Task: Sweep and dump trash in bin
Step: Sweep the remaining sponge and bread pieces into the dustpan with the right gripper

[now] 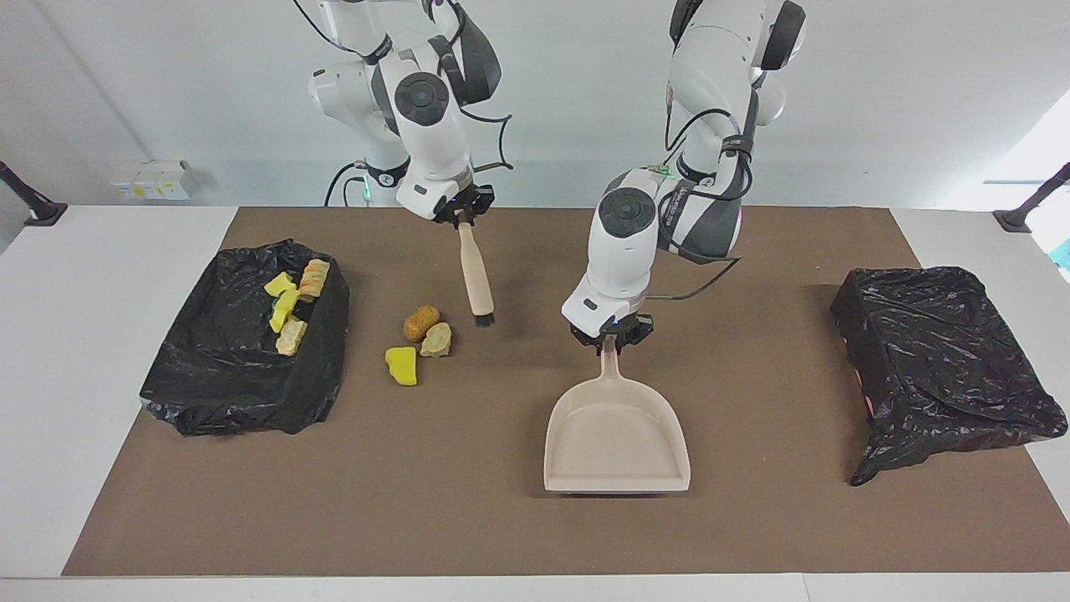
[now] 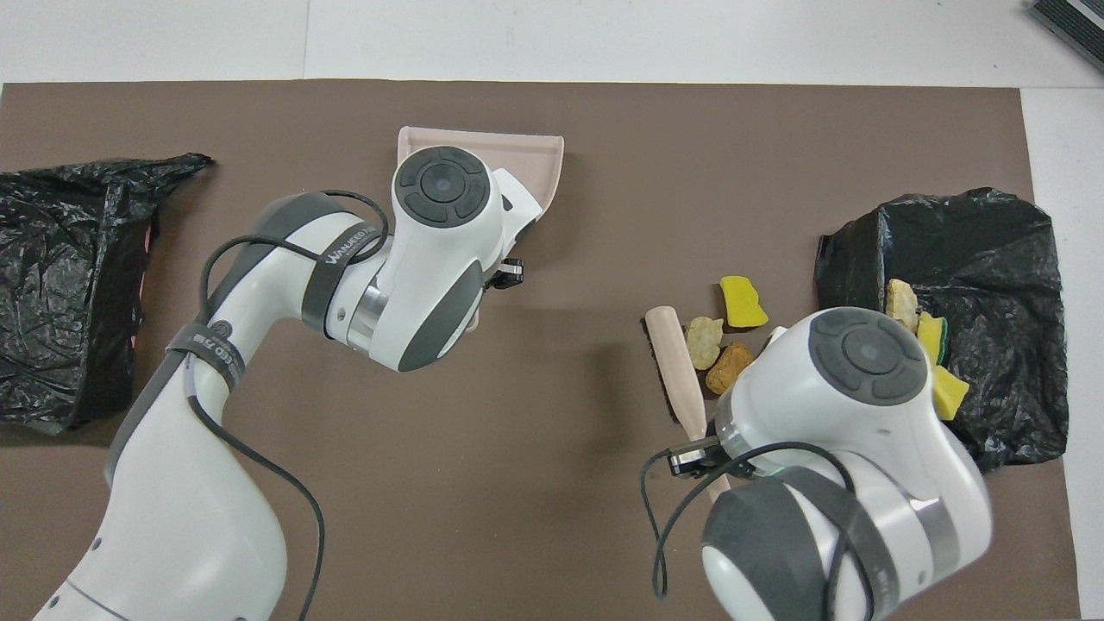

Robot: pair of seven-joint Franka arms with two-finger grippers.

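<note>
Three pieces of trash lie together on the brown mat: an orange-brown lump [image 1: 420, 323], a beige lump [image 1: 436, 339] and a yellow chunk [image 1: 402, 365]. Several more pieces [image 1: 292, 309] lie in the black-bag-lined bin [image 1: 242, 376] at the right arm's end. My right gripper [image 1: 461, 216] is shut on the wooden handle of a brush [image 1: 476, 280], whose black bristles hang close beside the three lumps. My left gripper [image 1: 613, 334] is shut on the handle of the pale pink dustpan [image 1: 617, 435], which is held low over the mat mid-table, mouth away from the robots.
A second black-bag-covered bin [image 1: 945, 359] sits at the left arm's end of the mat. In the overhead view the brush [image 2: 677, 371] lies beside the lumps [image 2: 730, 366], and the dustpan [image 2: 483, 151] is mostly hidden under the left arm.
</note>
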